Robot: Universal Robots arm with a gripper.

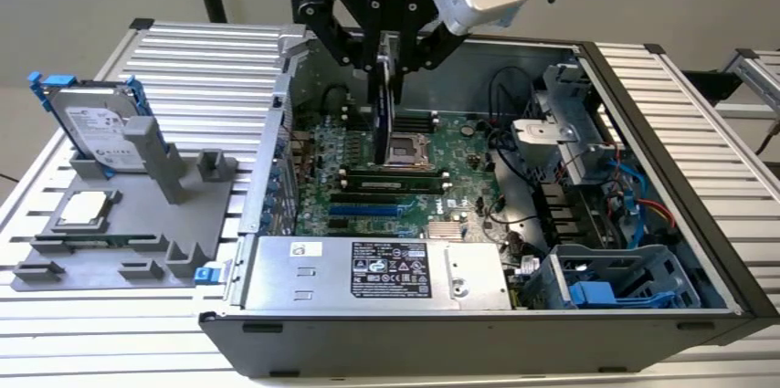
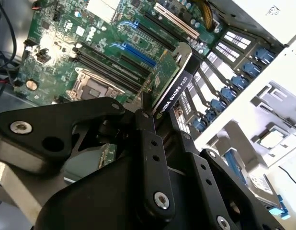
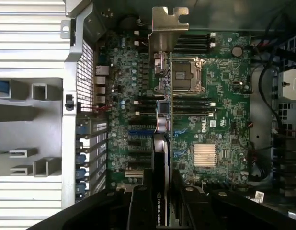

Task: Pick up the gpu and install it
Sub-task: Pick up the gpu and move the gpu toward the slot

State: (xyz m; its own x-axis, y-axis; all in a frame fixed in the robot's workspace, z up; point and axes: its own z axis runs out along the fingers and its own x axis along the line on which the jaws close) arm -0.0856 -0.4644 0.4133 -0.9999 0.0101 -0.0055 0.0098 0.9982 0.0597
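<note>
open PC case (image 1: pixel 664 146) mid-frame in exterior view, motherboard (image 1: pixel 469 146) on its floor. gripper (image 1: pixel 393 64) at 12 o'clock over the case, jaws clamped on gpu (image 1: pixel 387 105), which hangs edge-on above the CPU socket (image 1: pixel 406 146).

Thin flat gpu (image 2: pixel 169 79): green circuit board with a slight sheen, matt black plastic cooler face, bare silver sheet-metal bracket (image 3: pixel 169 21).
Black gripper (image 1: pixel 390 61): matt, smooth links, bright metal screw heads.
Large green motherboard (image 3: pixel 210 120): lacquered, semi-glossy.
Ribbed silver table (image 1: pixel 183 50): brushed metal slats.
Flat grey holder (image 1: pixel 159 224): matt plastic.
Silver hard drive (image 1: pixel 91 123): smooth metal, blue plastic frame.
</note>
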